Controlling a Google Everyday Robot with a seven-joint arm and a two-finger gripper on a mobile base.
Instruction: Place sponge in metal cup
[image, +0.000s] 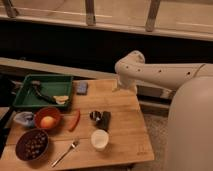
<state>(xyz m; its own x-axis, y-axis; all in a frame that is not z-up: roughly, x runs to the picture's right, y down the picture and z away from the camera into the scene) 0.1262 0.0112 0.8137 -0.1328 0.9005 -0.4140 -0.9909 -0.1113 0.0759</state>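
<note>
A small blue-grey sponge (82, 88) lies on the wooden table (125, 135) at the back, just right of the green tray. The metal cup (95, 116) stands near the table's middle, with a dark block (106, 120) touching its right side. My white arm (150, 72) reaches in from the right and bends at an elbow (131, 64) over the table's back right edge. My gripper is visible and open; the arm's lower end (120, 86) stops about level with the sponge, well to its right.
A green tray (30, 80) holds a utensil and a yellowish item (61, 99). In front stand a red bowl with an orange (47, 121), a dark bowl of small round items (32, 145), a red pepper (74, 120), a fork (66, 152) and a white cup (99, 139).
</note>
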